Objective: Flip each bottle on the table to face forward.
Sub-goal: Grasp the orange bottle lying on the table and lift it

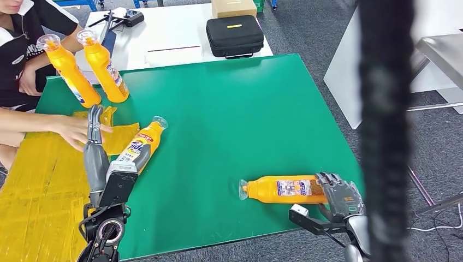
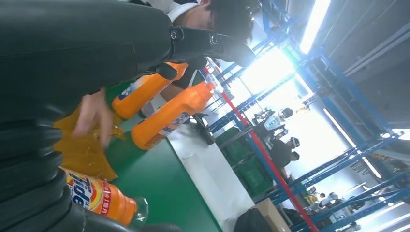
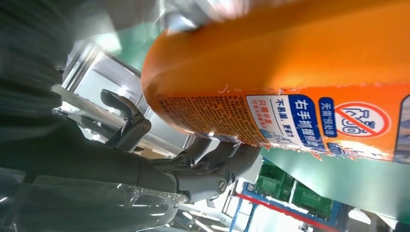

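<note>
Where right hand (image 1: 339,195) grips, bottle (image 1: 281,189) crosswise

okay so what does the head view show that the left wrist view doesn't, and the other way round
Only the head view shows the right hand at the base of a lying bottle, plus a black case. Only the left wrist view shows blue shelving in the background. Both show the Tide bottle by the left hand, two standing bottles and the green mat.

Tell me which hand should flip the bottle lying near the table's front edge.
Right. The right hand is already at the base of that bottle, fingers curled under it. The left hand is far across the green mat, beside the other lying bottle.
</note>
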Controlling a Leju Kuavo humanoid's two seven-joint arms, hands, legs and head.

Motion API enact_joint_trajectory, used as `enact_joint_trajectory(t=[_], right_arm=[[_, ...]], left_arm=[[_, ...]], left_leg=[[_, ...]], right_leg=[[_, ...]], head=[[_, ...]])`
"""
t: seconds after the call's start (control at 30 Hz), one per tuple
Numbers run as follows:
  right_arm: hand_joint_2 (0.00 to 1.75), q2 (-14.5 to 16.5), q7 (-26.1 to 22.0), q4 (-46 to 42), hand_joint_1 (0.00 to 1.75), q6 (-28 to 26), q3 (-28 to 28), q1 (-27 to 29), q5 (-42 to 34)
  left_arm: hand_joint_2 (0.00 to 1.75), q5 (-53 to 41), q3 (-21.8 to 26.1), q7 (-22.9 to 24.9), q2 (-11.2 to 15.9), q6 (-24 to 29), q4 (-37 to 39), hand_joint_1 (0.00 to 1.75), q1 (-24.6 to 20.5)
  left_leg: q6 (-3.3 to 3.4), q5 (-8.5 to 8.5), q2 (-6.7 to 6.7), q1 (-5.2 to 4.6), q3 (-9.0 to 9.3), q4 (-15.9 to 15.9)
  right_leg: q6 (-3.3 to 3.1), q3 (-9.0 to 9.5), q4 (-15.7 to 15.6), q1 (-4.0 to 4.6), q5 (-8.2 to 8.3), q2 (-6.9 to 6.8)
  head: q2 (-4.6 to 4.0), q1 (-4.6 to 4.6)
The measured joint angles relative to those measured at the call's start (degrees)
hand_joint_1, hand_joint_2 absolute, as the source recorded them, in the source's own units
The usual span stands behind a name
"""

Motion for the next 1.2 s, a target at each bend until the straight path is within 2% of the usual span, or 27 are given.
enact_joint_trajectory(t=[0.6,0.87,1.2], right_arm=[[1.75,1.5,-0.2,1.7,1.75,-1.2,0.0,-0.5,0.7],[1.75,3.2,-2.9,1.9,1.75,-4.6,-0.2,-0.8,-4.0],[1.75,4.9,-3.6,2.3,1.75,-4.9,-0.6,-0.8,-5.5]], left_arm=[[1.75,2.8,-0.8,-2.4,0.2,-0.9,-1.2,0.00,0.8],[1.75,4.0,-0.7,-3.0,0.2,-1.8,-1.2,0.00,0.8],[1.75,4.6,-0.5,-3.5,0.2,-1.9,-1.1,0.00,0.8]], left_leg=[[0.00,0.00,0.03,0.00,0.06,0.0],[-0.01,0.00,0.01,0.00,0.04,0.0],[0.01,-0.02,-0.02,0.00,0.02,0.0]], right_leg=[[0.01,0.04,0.0,0.01,0.00,0.00],[0.01,0.03,0.0,0.01,-0.01,0.00],[0.07,0.02,0.0,0.00,-0.05,-0.01]], head=[[0.00,0.00],[0.00,-0.01],[0.00,0.00]])
